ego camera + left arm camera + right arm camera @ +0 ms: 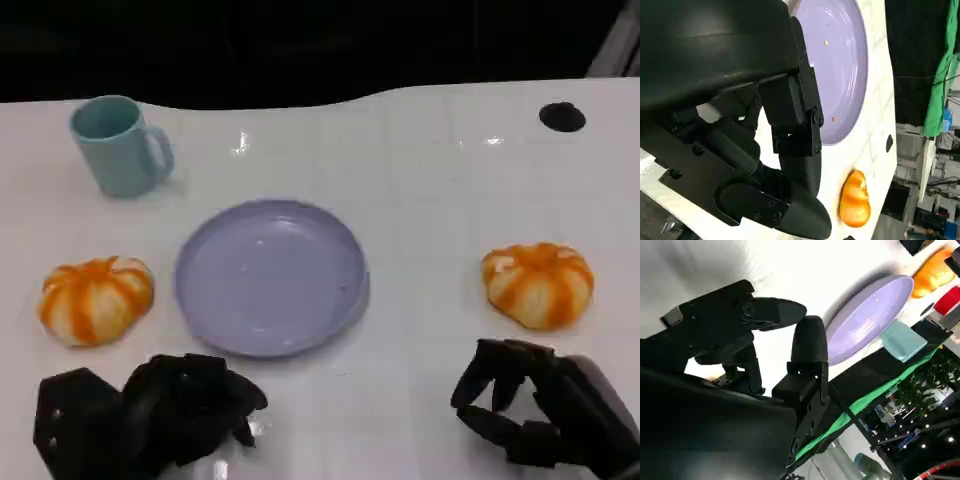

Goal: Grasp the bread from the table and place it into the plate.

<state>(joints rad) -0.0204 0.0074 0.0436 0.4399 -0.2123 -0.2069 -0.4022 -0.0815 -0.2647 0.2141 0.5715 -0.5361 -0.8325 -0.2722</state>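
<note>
White table: both hands empty, fingers apart; both wrist views show green cloth.

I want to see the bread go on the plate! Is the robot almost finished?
Not yet. Nothing is done: the purple plate has no bread in it, and both orange-striped breads, one on the left and one on the right, sit on the table. The left hand and right hand hold nothing. Grasping and placing are left.

Lab or robot test space: bare white table, black backdrop at frame top, green cloth, cluttered equipment shelves with small lights lower right.
</note>
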